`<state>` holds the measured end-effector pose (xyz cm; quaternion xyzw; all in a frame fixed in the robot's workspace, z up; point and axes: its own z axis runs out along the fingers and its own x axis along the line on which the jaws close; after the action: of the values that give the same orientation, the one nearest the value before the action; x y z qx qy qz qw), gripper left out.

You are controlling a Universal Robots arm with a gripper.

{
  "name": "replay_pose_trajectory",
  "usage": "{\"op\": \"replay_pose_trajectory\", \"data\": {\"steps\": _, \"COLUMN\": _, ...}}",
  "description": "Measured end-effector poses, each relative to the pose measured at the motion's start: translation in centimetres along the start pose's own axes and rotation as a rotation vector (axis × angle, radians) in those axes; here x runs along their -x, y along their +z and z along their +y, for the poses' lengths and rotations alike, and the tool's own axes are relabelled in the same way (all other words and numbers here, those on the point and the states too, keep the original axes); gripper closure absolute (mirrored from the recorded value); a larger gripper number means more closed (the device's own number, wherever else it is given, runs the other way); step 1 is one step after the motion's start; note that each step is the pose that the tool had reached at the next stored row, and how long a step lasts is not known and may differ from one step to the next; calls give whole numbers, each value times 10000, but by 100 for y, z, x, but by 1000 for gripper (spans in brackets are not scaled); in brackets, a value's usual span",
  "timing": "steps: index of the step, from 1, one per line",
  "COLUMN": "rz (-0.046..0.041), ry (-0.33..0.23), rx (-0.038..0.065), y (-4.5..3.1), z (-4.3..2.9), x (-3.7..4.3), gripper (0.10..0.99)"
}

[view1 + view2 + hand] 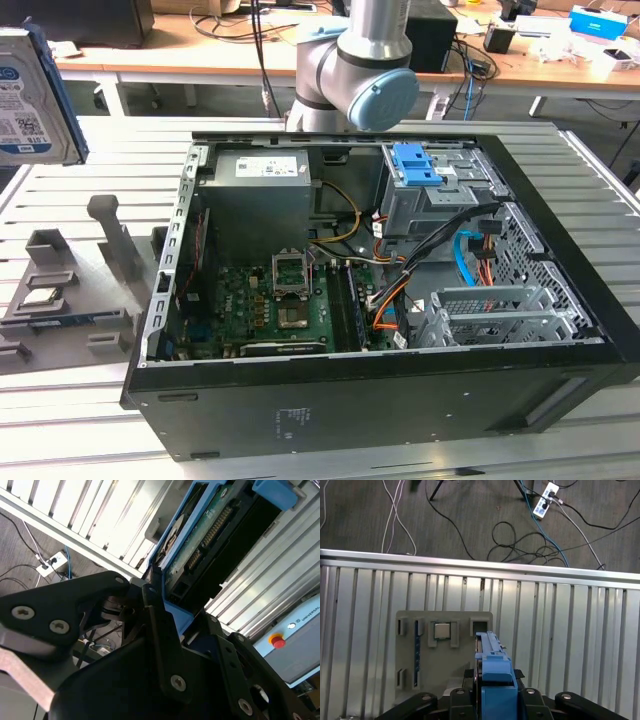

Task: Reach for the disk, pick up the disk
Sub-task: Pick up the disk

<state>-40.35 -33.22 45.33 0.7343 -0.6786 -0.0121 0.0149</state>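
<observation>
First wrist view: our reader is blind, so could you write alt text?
The disk, edge-on with its blue rail showing, sits between the jaws above a grey holder tray carrying a chip, on a slatted metal table.

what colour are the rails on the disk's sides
Bright blue; the disk rail shows best in the first wrist view.

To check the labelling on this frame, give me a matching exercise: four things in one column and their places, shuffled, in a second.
Things:
1. disk
2. grey chip
3. blue latch piece
4. white power strip

Places:
A. on the drive cage inside the computer case
B. on the floor beyond the table
C. clamped in the gripper, held up off the table
D. in a recess of the grey fixture plate

Pairs: 1-C, 2-D, 3-A, 4-B
</observation>
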Motion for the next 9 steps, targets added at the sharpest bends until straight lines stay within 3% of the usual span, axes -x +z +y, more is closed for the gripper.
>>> {"op": "replay_pose_trajectory", "data": {"steps": 1, "rz": -1, "ry": 0, "rx": 0, "y": -13, "z": 1, "x": 1, "gripper": 718}}
{"op": "replay_pose_trajectory", "data": {"steps": 3, "rz": 0, "ry": 0, "rx": 0, "y": -159, "z": 5, "x": 4, "gripper": 718}}
{"op": "replay_pose_trajectory", "data": {"steps": 4, "rz": 0, "ry": 0, "rx": 0, "y": -190, "z": 7, "x": 5, "gripper": 718}}
{"op": "replay_pose_trajectory", "data": {"steps": 9, "rz": 0, "ry": 0, "rx": 0, "y": -260, "z": 9, "x": 7, "gripper": 718}}
